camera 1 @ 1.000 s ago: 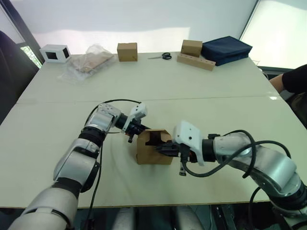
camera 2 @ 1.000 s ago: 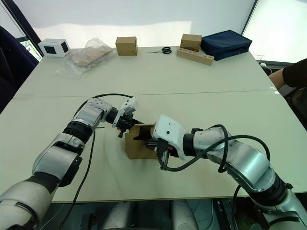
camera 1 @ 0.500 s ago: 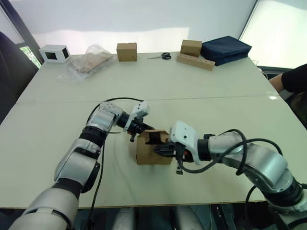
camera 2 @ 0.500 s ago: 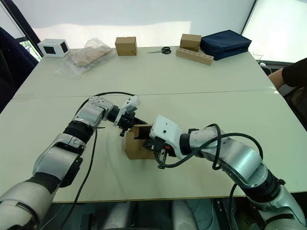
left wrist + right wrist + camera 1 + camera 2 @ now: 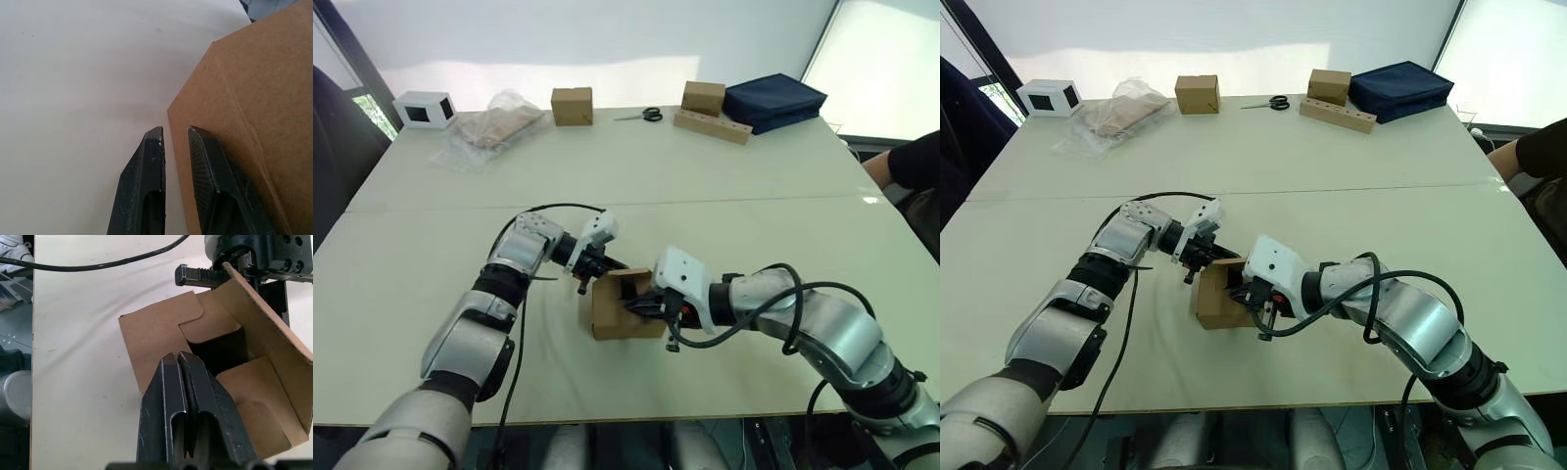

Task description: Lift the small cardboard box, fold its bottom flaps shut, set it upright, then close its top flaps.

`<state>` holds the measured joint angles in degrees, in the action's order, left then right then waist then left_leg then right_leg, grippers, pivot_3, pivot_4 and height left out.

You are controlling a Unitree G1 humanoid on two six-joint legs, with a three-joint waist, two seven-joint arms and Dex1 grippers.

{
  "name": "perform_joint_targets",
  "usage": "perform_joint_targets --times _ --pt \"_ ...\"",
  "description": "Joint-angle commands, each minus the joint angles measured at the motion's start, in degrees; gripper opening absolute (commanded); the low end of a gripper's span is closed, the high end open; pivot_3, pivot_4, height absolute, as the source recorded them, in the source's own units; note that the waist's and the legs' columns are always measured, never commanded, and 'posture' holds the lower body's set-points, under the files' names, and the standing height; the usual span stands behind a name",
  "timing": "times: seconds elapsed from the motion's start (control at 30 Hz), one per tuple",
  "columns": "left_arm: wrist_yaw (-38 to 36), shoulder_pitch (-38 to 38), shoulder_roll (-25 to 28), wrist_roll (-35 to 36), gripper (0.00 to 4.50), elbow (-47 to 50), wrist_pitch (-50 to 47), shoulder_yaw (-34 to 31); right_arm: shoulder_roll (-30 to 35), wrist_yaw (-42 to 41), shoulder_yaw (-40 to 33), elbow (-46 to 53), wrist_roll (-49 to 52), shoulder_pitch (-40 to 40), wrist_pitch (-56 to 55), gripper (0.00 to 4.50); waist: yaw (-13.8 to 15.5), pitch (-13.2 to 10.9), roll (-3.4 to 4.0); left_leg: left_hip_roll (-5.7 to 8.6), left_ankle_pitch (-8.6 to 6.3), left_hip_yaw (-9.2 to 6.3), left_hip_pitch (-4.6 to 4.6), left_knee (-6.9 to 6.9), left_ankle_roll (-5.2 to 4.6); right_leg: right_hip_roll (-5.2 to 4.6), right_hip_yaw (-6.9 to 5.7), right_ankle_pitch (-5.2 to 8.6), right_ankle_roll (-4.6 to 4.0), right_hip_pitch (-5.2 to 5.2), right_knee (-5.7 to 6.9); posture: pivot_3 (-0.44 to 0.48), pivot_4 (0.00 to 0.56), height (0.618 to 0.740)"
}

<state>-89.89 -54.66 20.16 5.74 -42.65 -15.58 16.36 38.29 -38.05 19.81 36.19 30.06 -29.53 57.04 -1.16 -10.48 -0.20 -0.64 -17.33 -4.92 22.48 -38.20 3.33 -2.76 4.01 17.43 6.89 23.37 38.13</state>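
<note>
Two claws on small cardboard box (image 5: 625, 305), sitting on bench (image 5: 724, 176) between them. Right claw (image 5: 183, 364) pressed together, tips at open flapped end, over flaps (image 5: 161, 330). Left claw (image 5: 174, 139) narrowly parted, outside box beside opposite wall. Right nearer to flaps.

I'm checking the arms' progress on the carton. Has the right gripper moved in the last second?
Yes. Against the table seam, the right gripper has shifted toward the robot's left, further over the small cardboard box.
</note>
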Motion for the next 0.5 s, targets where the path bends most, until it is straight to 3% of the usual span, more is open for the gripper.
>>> perform_joint_targets --times 0.03,0.27,0.5 --pt "0.1 0.0 0.5 0.9 0.78 1.6 0.0 -1.2 -0.6 -0.2 -0.2 -0.6 -0.8 0.6 -1.2 0.00 0.0 0.0 0.00 0.00 0.00 0.00 0.00 0.00 0.00 0.00 0.00 0.00 0.00 0.00 0.00 0.000 0.150 0.740" --pt "3.4 -0.9 0.6 0.7 0.78 -0.2 1.7 -2.8 -1.1 -0.7 -0.7 -1.0 -0.8 1.0 -1.6 0.00 0.0 0.0 0.00 0.00 0.01 0.00 0.00 0.00 0.01 0.00 0.00 0.00 0.00 0.00 0.00 0.000 0.150 0.740" --pt "12.6 -5.9 3.5 2.9 0.78 -5.9 4.3 -11.1 -1.6 -0.8 -2.1 -0.4 0.0 0.9 -1.6 0.00 0.0 0.0 0.00 0.00 -0.01 -0.01 0.00 0.00 -0.01 0.00 0.00 0.00 0.00 0.02 0.02 0.000 0.150 0.740"
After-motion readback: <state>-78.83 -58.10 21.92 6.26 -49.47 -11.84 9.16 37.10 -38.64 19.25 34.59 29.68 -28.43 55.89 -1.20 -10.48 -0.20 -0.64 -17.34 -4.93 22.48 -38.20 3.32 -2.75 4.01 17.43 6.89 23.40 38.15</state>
